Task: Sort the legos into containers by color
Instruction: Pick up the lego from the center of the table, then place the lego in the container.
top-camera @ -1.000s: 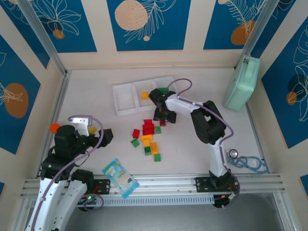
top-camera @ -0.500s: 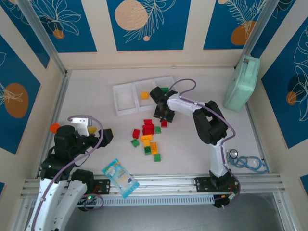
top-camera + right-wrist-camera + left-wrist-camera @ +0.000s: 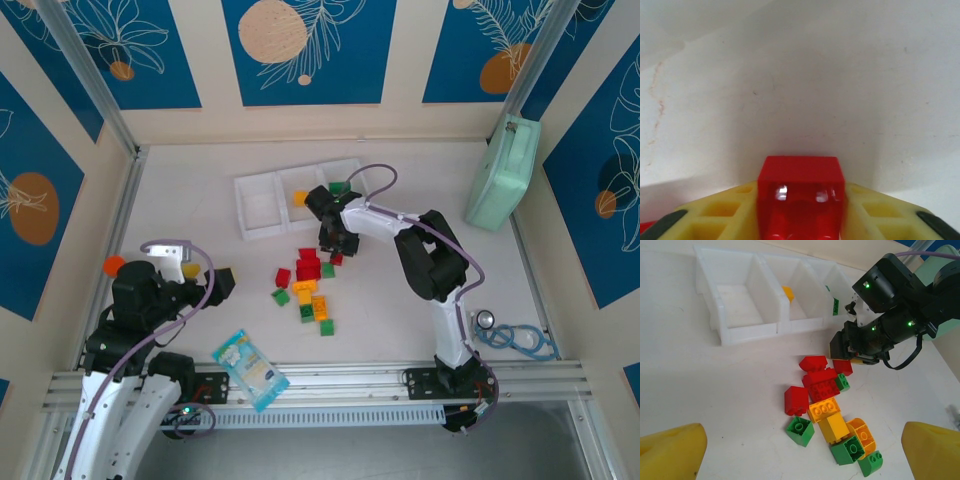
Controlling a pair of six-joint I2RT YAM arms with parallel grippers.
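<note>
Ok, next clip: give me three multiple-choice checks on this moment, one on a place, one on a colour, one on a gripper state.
1. Which compartment of the white tray holds the orange brick?
A) left B) middle C) right
2. What colour is the brick held by the right gripper?
A) green B) yellow C) red
3. How is the left gripper?
A) open, holding nothing B) shut on a green brick C) shut on a yellow brick

Answers:
1 B: the top view shows the orange brick lying in the middle compartment.
2 C: the right wrist view shows a red brick clamped between the yellow pads.
3 A: the left wrist view shows its yellow fingers wide apart above the table, gripping nothing.
</note>
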